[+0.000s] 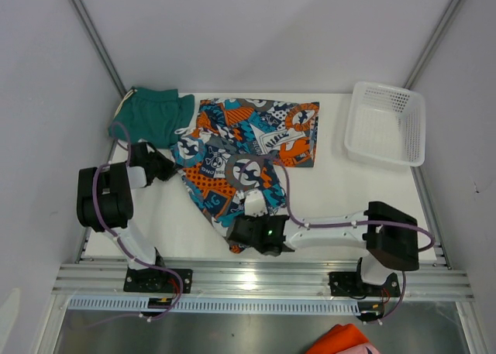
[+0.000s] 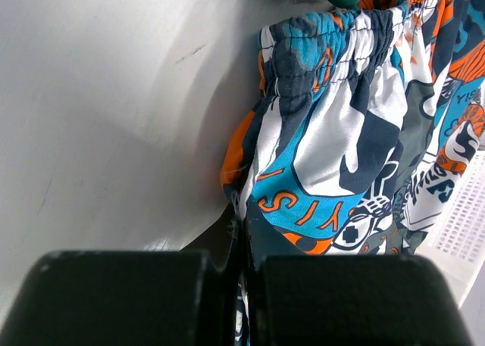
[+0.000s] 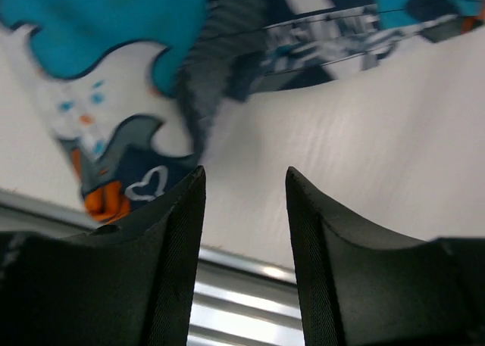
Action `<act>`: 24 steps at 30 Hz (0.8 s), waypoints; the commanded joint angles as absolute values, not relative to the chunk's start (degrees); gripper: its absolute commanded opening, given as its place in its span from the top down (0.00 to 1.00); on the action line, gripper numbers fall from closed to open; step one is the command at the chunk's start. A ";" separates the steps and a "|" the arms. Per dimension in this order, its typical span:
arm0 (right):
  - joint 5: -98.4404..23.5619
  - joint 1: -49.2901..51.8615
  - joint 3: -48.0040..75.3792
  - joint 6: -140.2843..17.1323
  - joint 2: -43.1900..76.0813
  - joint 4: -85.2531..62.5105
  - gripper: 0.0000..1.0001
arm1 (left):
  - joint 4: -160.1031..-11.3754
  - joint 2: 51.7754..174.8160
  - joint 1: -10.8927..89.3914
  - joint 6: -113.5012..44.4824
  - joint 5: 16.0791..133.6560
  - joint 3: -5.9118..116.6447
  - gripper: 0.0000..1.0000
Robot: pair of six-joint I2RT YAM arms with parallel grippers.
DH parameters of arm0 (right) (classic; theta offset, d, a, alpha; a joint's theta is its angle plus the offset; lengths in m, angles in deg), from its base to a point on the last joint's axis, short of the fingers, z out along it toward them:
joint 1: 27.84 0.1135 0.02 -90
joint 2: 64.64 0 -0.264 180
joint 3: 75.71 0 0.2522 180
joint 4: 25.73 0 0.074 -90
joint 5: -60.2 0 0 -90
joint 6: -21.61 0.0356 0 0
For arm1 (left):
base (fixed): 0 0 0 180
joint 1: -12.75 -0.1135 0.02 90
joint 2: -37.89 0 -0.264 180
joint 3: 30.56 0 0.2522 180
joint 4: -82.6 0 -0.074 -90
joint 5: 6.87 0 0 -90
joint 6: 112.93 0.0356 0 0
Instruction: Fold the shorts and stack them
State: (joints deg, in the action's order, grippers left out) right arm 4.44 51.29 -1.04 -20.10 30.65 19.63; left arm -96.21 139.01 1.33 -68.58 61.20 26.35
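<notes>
The printed shorts (image 1: 248, 156) sprawl across the middle of the table (image 1: 333, 191) from the back down almost to the near rail (image 1: 263, 276), so my right claw (image 3: 245, 178) has cloth to its left and ahead, and bare table only between its parted fingers. To the right, a wide bare strip runs between that cloth and the white basket (image 1: 384, 159), though my own right forearm (image 1: 325, 225) lies across its near end. On the left, the teal shorts (image 1: 151, 115) fill the back corner and my left arm (image 1: 105, 195) takes the strip by the side wall (image 1: 46, 98), leaving a bare patch at the near left.
</notes>
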 commanded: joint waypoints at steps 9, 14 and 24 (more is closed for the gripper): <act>-17.03 19.13 -19.57 -22.95 11.05 1.85 0.43 | -98.22 140.55 0.27 -68.63 59.84 25.30 1.00; -26.35 12.68 -23.18 -21.02 9.37 -4.66 0.34 | -98.75 140.28 0.18 -68.72 59.84 25.30 1.00; -37.71 7.93 -35.13 -12.32 8.93 -28.91 0.30 | -99.28 140.20 0.18 -68.72 59.66 25.03 1.00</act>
